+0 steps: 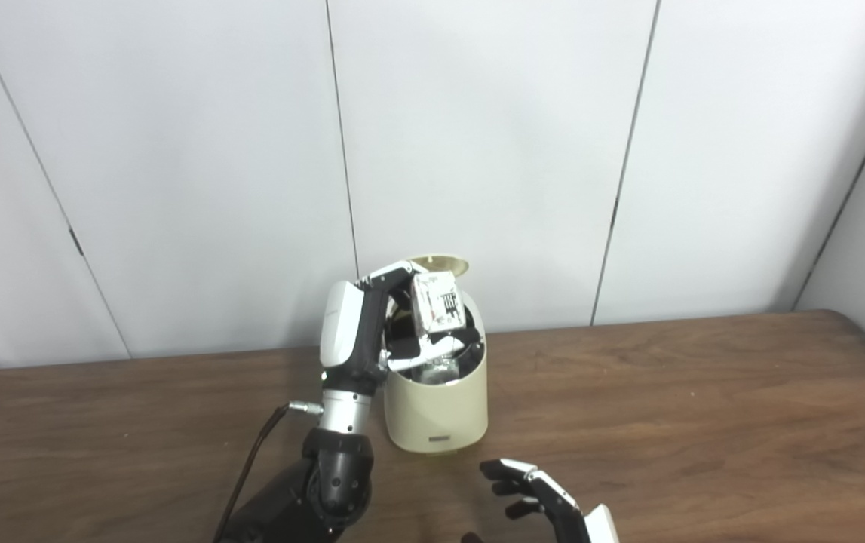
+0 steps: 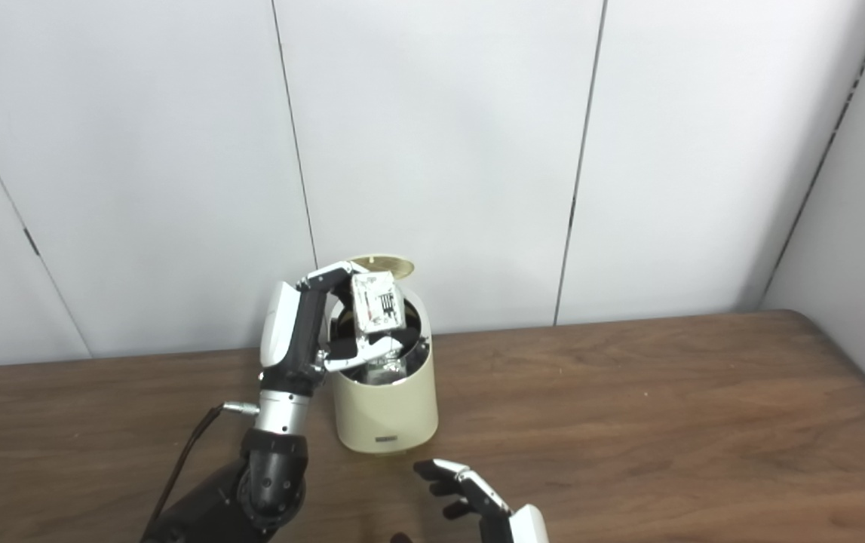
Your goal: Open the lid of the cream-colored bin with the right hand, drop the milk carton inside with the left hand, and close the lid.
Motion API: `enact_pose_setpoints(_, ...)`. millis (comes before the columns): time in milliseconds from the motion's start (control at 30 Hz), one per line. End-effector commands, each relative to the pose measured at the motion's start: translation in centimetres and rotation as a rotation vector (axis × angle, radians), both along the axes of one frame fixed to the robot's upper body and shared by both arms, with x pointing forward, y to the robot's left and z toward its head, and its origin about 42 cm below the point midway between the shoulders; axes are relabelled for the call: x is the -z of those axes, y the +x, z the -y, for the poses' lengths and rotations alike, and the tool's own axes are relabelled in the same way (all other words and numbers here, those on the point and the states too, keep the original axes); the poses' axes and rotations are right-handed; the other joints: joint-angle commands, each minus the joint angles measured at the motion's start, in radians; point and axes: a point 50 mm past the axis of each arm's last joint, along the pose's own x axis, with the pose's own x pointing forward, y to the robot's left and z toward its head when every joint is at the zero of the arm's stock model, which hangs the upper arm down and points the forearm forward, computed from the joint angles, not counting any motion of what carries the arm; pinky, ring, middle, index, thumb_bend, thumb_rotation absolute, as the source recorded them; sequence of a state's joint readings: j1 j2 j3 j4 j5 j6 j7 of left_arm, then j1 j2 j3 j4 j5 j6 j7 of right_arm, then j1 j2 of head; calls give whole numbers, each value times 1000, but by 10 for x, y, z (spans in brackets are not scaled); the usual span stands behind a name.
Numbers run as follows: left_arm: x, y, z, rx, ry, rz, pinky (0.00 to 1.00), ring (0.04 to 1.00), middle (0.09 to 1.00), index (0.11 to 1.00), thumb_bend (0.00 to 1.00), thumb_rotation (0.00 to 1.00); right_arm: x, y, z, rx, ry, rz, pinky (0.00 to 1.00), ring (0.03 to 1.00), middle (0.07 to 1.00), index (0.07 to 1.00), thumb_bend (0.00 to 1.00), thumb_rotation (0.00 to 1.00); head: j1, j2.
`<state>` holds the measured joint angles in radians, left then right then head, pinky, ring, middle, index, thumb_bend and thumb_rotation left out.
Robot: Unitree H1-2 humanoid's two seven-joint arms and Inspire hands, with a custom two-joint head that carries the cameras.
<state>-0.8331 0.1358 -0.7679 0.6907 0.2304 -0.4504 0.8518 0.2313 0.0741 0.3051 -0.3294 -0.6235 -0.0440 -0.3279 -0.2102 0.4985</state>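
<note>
The cream-colored bin [image 1: 438, 411] stands on the wooden table near its back edge. Its lid [image 1: 440, 263] is tipped up at the back, so the mouth is open. My left hand [image 1: 394, 320] is raised over the bin's mouth and is shut on the white milk carton [image 1: 436, 302], which sits tilted just above the opening. The same hand [image 2: 326, 324] and carton [image 2: 378, 302] show in the right eye view. My right hand [image 1: 545, 501] is low at the front of the table, in front of the bin and apart from it, with its fingers spread and empty.
The brown wooden table [image 1: 703, 422] stretches to the right and left of the bin. White wall panels stand close behind the bin. A black cable [image 1: 251, 460] runs along my left forearm.
</note>
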Motion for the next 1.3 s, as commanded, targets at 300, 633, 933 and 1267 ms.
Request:
enact_pose_setpoints(300, -16, 6, -2, 69, -6, -21, 429, 457, 477, 511, 513, 0, 5, -29, -1, 37, 37, -51, 561, 677, 709, 694, 275, 39, 4, 2)
enact_pose_setpoints(633, -13, 6, -9, 130, -39, -122, 485, 545, 577, 610, 997, 318, 6, -28, -1, 33, 36, -48, 572, 685, 711, 695, 265, 48, 6, 1)
enact_pose_setpoints(933, -14, 7, -11, 102, -26, -96, 472, 532, 563, 572, 925, 267, 6, -28, 0, 33, 37, -48, 556, 676, 710, 694, 263, 36, 9, -1)
enact_pose_setpoints(1267, -18, 9, -10, 36, 15, 5, 429, 464, 483, 491, 525, 0, 7, -27, 0, 30, 34, -43, 570, 684, 710, 695, 263, 40, 13, -4)
